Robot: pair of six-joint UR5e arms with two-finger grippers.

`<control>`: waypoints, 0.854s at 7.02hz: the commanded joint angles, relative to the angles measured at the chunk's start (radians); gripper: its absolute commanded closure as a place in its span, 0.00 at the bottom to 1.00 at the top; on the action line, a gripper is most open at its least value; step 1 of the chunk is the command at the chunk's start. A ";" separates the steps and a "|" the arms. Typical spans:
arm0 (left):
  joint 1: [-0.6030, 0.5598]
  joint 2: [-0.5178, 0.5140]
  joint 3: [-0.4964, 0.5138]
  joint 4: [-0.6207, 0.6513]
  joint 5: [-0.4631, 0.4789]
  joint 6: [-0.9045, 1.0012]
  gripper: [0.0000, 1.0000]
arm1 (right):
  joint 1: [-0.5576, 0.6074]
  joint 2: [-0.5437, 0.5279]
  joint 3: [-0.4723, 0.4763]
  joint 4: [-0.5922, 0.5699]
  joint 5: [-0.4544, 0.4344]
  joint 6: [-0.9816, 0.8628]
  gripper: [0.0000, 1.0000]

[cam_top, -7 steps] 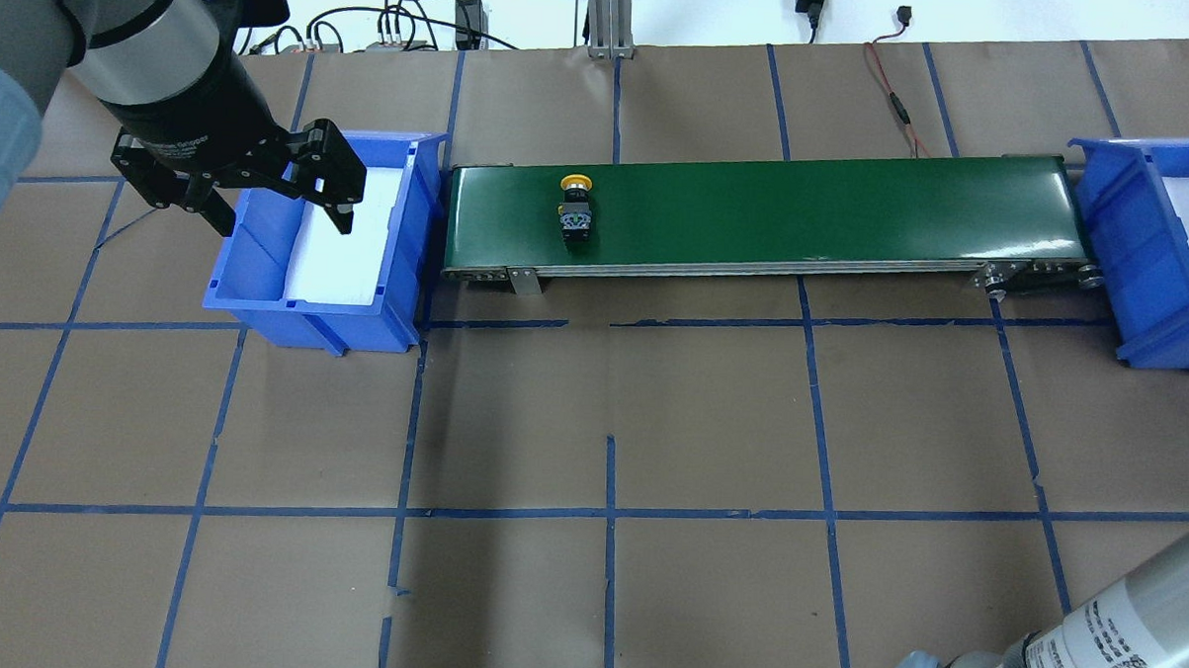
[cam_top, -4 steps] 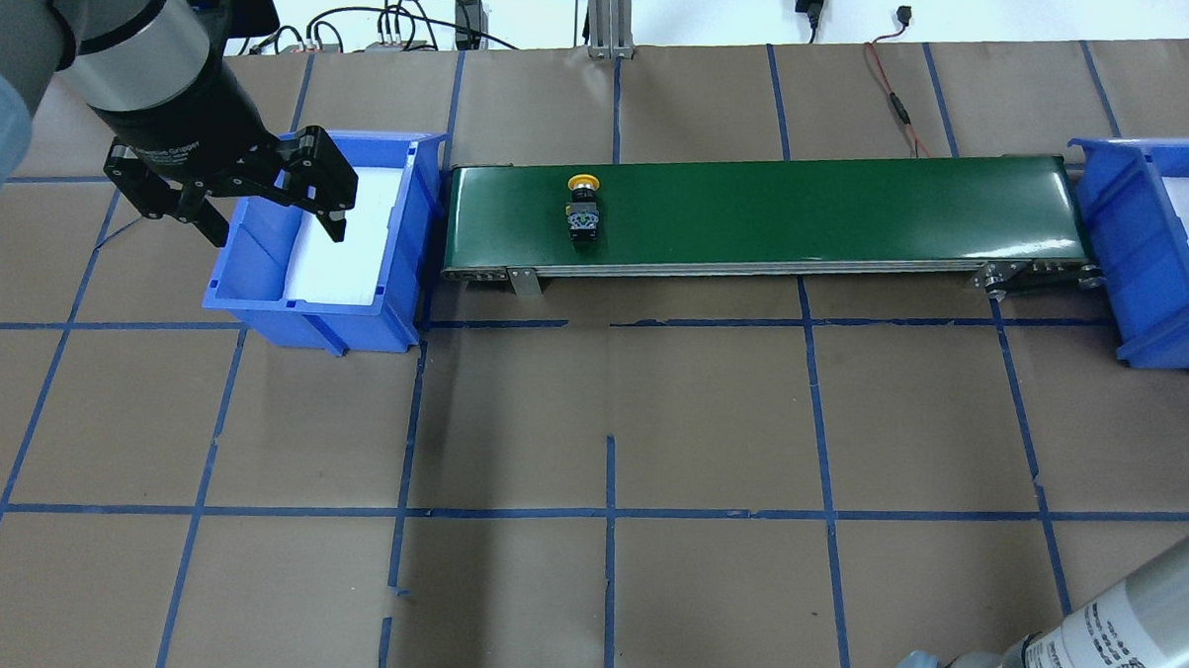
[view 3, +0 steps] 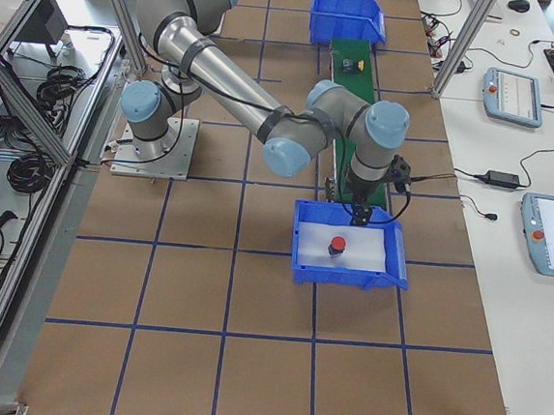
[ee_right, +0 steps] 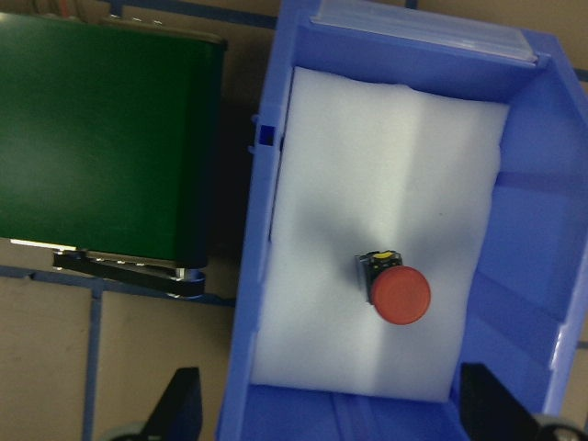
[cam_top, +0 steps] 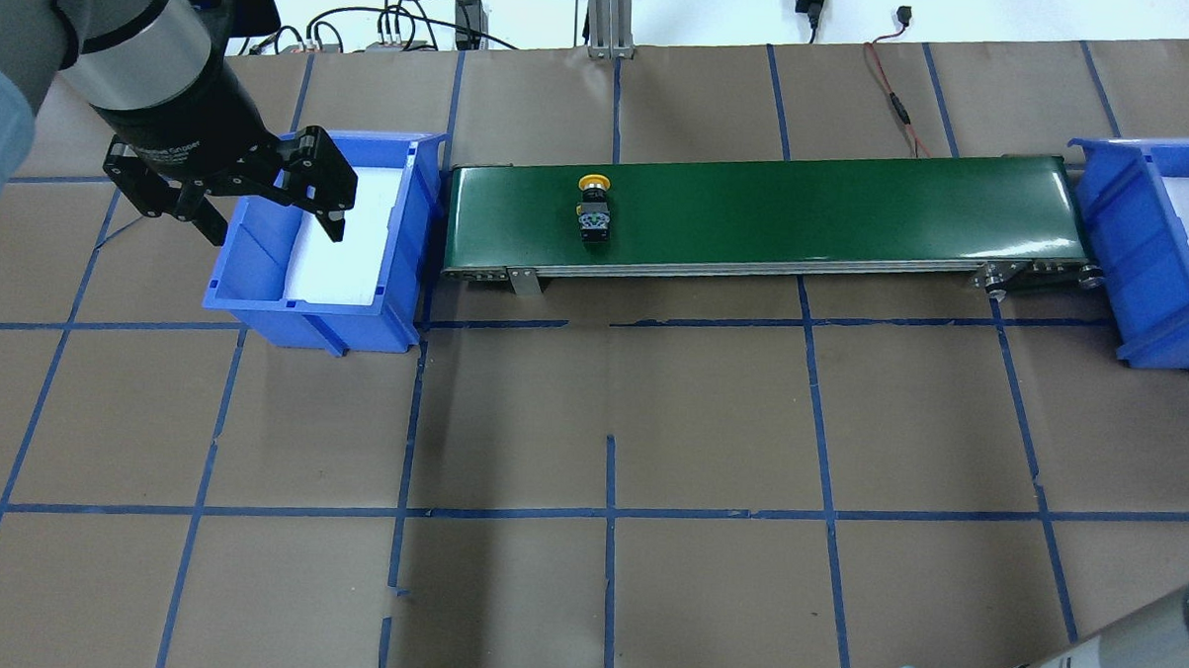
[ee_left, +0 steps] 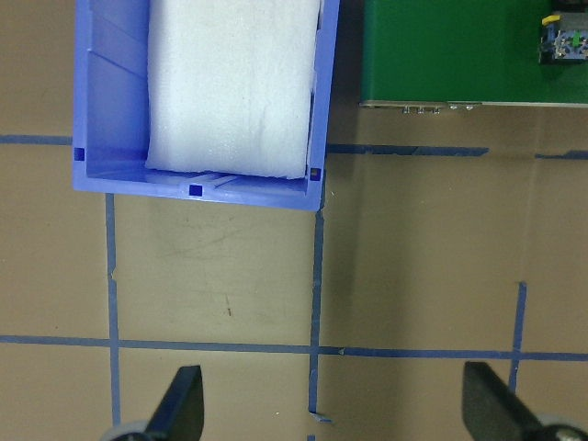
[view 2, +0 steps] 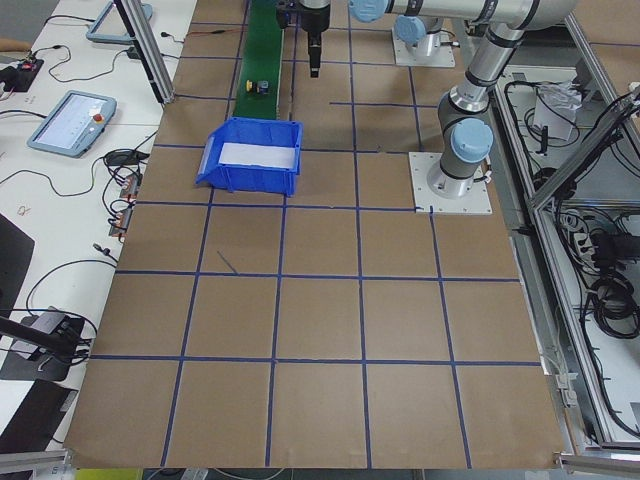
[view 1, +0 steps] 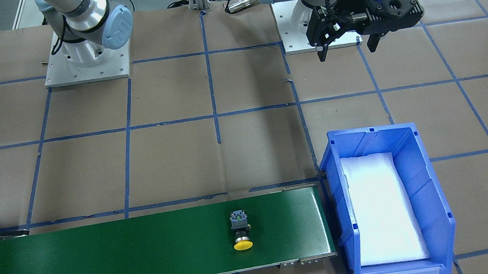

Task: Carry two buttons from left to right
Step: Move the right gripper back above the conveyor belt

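Observation:
The yellow-capped button (cam_top: 594,210) lies on its side on the green conveyor belt (cam_top: 807,208), toward its left end; it also shows in the front view (view 1: 241,231) and the left wrist view (ee_left: 565,41). The red-capped button (ee_right: 397,289) lies on white foam in the right blue bin (ee_right: 266,276), also seen in the right side view (view 3: 336,245). My left gripper (cam_top: 275,232) is open and empty, held high near the left blue bin (cam_top: 260,298). My right gripper (ee_right: 333,418) is open and empty above the right bin.
The left bin (view 1: 374,132) holds only white foam and stands against the belt's left end. The right bin (cam_top: 1113,224) stands at the belt's right end. Cables lie at the table's far edge (cam_top: 408,21). The table is brown paper with blue tape lines.
The yellow button has moved right along the belt. My left gripper has shifted slightly left, still open. The red button has come into sight in the right bin.

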 commanded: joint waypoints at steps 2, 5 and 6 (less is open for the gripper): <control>-0.002 -0.002 0.002 0.004 -0.001 -0.001 0.00 | 0.163 -0.164 0.044 0.150 -0.001 0.267 0.00; 0.000 -0.002 0.002 0.005 -0.002 -0.001 0.00 | 0.422 -0.254 0.084 0.180 -0.018 0.552 0.00; -0.002 -0.002 0.002 0.004 -0.004 -0.003 0.00 | 0.493 -0.255 0.083 0.181 -0.015 0.619 0.00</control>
